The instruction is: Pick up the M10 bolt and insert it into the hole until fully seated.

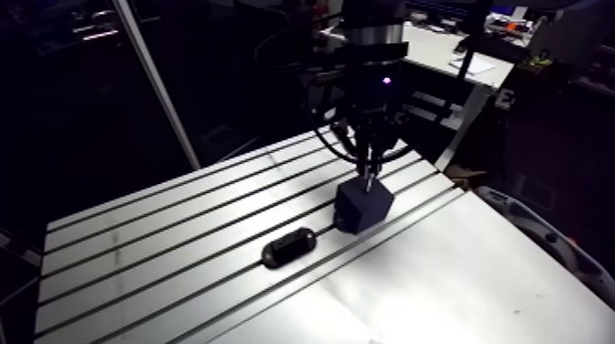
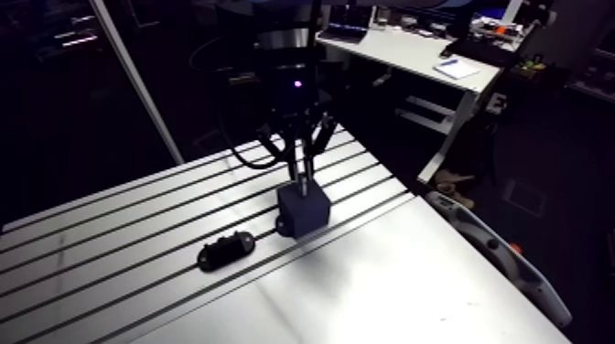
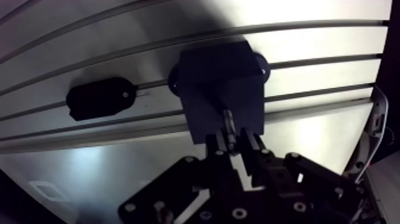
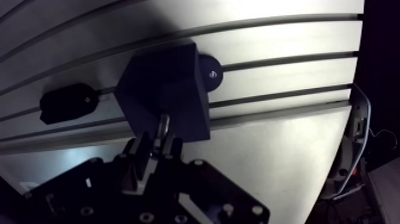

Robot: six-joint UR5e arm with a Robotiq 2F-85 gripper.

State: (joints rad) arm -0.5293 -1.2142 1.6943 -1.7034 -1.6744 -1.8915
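Closest to my wrist camera, my tool (image 3: 233, 143) has its two fingers (image 3: 217, 146) drawn in on the M10 bolt (image 3: 227, 122), pinching it near its upper end. The bright shank sticks out ahead of the fingertips. My wrist (image 1: 371, 55) comes straight down, so the tool points vertically at the counter (image 3: 309, 137) and the bolt hangs upright.

Just past the fingertips the bolt's lower end meets the top face of the dark blue block (image 3: 220, 77). I cannot tell how far it sits in the hole. The block stands on the slotted part of the counter, toward the far corner in the arm view, with a round foot (image 4: 209, 72) showing at its side over a slot.

Beside the block, apart from it and farther from that corner, a black oval piece (image 3: 98, 98) lies flat along a slot.
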